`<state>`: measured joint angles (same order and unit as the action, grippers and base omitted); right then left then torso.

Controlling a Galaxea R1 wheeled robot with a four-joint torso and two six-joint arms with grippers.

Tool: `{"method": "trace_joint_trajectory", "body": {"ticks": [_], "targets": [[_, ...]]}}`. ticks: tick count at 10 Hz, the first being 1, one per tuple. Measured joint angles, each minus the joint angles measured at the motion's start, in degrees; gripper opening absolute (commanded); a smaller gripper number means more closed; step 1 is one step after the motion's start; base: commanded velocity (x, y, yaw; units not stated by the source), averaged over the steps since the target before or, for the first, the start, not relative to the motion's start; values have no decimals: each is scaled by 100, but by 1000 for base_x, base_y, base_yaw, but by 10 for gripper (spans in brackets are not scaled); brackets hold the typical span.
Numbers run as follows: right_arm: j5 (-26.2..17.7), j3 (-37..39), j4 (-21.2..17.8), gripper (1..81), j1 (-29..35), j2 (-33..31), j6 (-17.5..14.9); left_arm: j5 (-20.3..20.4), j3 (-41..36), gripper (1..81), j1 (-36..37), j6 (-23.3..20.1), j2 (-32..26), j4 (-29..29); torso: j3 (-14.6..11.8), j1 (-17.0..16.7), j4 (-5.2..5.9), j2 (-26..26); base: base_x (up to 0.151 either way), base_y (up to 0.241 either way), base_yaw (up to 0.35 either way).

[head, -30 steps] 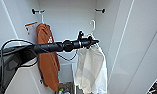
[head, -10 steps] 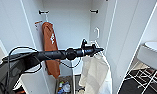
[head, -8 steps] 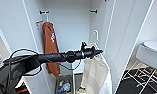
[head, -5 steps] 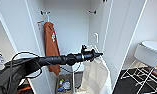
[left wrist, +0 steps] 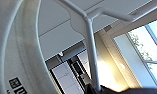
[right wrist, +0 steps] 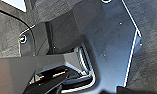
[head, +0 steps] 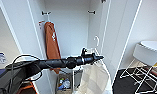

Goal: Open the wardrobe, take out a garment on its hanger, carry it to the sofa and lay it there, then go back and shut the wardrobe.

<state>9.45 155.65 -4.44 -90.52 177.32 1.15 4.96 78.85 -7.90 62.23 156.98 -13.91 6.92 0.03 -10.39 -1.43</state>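
The wardrobe (head: 69,30) stands open, plain white inside. My left arm reaches in from the left, and my left gripper (head: 99,58) is shut on the thin white hanger (head: 96,42), whose hook points up, free of the rail. The off-white garment (head: 94,77) hangs below the gripper, in front of the wardrobe's right half. In the left wrist view the hanger's neck (left wrist: 91,50) runs down into the dark gripper. The right wrist view looks onto dark parts of the robot.
A long rust-orange garment (head: 51,47) hangs from a hook at the wardrobe's left. A small box of items (head: 64,83) sits on its floor. The right door (head: 119,37) stands open. A white chair (head: 146,56) and a dark rug (head: 134,82) lie to the right.
The hanger has come off the rail and moved down and out with my left gripper. The camera has drawn back and turned, bringing the chair into view.
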Motion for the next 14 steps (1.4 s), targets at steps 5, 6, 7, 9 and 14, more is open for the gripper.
{"method": "trace_joint_trajectory", "body": {"ticks": [5, 6, 7, 9, 14], "targets": [[11, 0, 0, 811, 39, 0, -2, 2, -296, 10, -122, -46, -146, -343, 0, 7, 0, 2, 0, 0, 0], [9, 0, 0, 811, 38, -1, -2, 5, -368, 10, -295, -46, -199, -511, 0, 7, 0, 2, 0, 0, 0], [11, 0, 0, 811, 39, 0, 0, -23, -391, 10, -494, -44, -254, -649, 0, 7, 0, 2, 0, 0, 0], [11, 0, 0, 811, 39, 0, 0, -69, -528, 10, -775, -28, -404, -905, 0, 7, 0, 2, 0, 0, 0], [11, 0, 0, 811, 66, 0, -2, -54, -1011, 10, -1152, -49, -1062, -1321, 0, 7, 0, 2, 0, 0, 0]]}}
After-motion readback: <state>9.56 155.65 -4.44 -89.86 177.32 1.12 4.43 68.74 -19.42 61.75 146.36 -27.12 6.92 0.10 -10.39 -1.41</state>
